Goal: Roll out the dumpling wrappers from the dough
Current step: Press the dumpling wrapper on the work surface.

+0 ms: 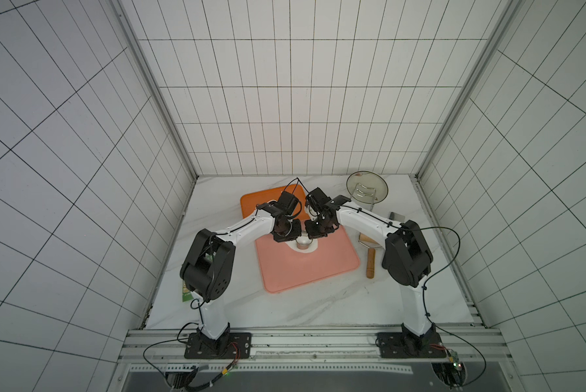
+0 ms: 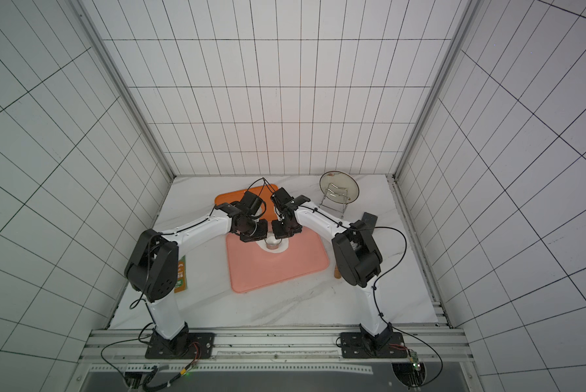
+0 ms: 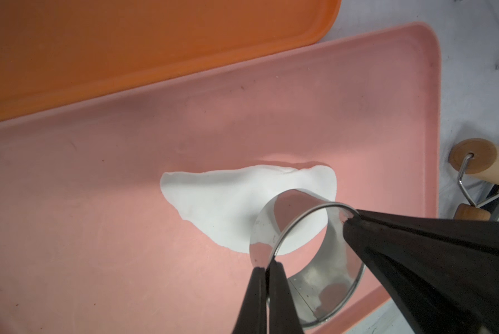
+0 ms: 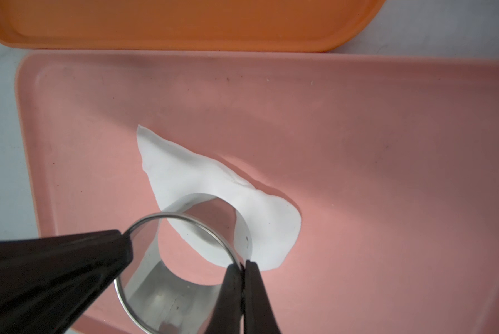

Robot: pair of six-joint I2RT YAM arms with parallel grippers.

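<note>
Top views both show a white marbled surface (image 1: 318,305) boxed in by white tiled walls (image 1: 285,101). A pink mat (image 1: 318,268) lies in the middle, with an orange tray (image 1: 251,203) just behind it. A wooden rolling pin (image 1: 370,261) lies just beside the mat on the right, and a plate (image 1: 366,186) stands on edge at the back. Both arms reach forward, bend inward at the elbow and meet wrist to wrist over the far part of the mat. The left gripper (image 3: 267,264) pinches the thin wall of a steel ring cutter (image 3: 309,277) between its fingers. The right gripper (image 4: 244,264) pinches the opposite side of the rim in the same way. The dough (image 3: 213,199) lies on the mat as a thin, white, uneven sheet, roughly crescent-shaped. The cutter stands over its edge, partly over dough and partly over bare mat.
</note>
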